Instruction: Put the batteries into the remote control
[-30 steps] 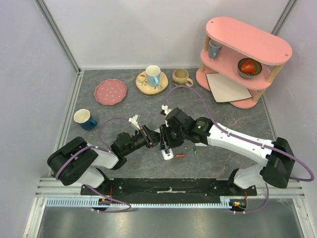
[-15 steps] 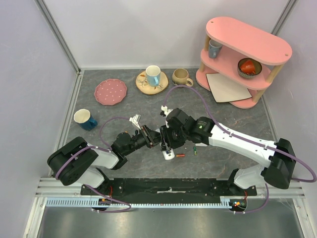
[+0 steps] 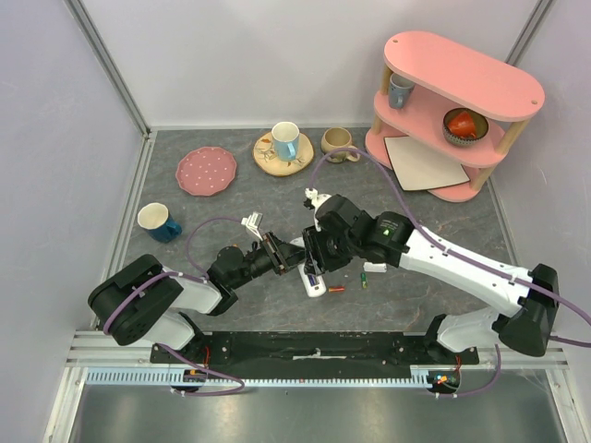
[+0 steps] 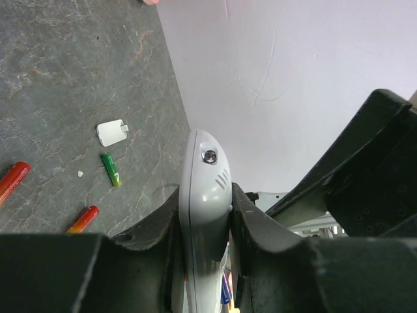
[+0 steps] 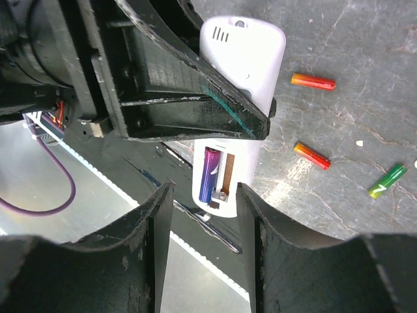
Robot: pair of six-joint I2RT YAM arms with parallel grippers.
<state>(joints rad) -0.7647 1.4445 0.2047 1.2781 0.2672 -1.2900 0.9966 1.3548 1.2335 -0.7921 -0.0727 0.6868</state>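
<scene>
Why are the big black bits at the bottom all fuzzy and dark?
Left wrist view: the left fingers clamping the remote sit right against the lens, so they look soft and dark; the batteries farther off look sharper. Right wrist view: the right fingers blur the same way, while the remote looks crisp. Top view: even light, faint shadows, nothing blurry.

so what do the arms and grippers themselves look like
The left arm and right arm both have white shells between chunky black joints, on black bases. A purple cable loops off each, and the right arm shows a small green light. The left gripper and right gripper have ribbed matte black fingers, tapering to narrow tips.
</scene>
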